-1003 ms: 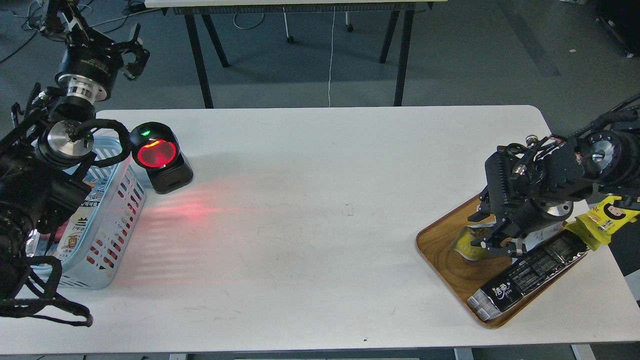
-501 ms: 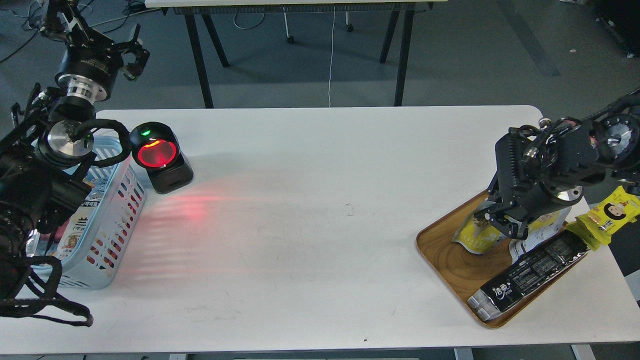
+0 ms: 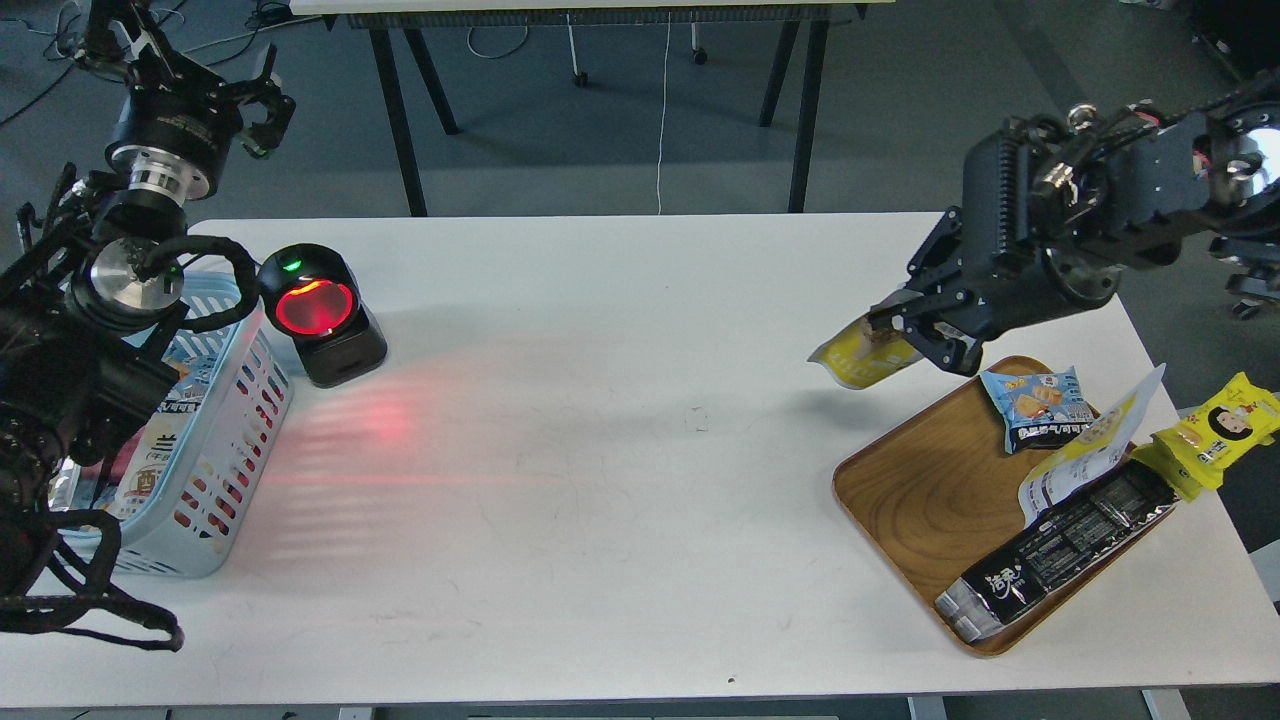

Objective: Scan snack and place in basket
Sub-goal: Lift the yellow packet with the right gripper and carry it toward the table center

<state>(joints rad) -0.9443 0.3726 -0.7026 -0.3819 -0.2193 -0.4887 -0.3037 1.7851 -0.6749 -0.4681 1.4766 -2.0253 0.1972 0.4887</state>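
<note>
Right gripper, at right of frame, pinches the snack above the table. Held by one edge, it may slip before reaching the scanner. Left gripper, upper left, is spread and empty.

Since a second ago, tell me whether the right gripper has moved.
Yes. The right gripper has risen off the tray and shifted left, carrying the snack over the table.

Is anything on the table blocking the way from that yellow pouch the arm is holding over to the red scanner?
Nothing visible. The right gripper holds the snack above the table, and the stretch of tabletop between it and the scanner is bare. The basket sits just left of the scanner.
</note>
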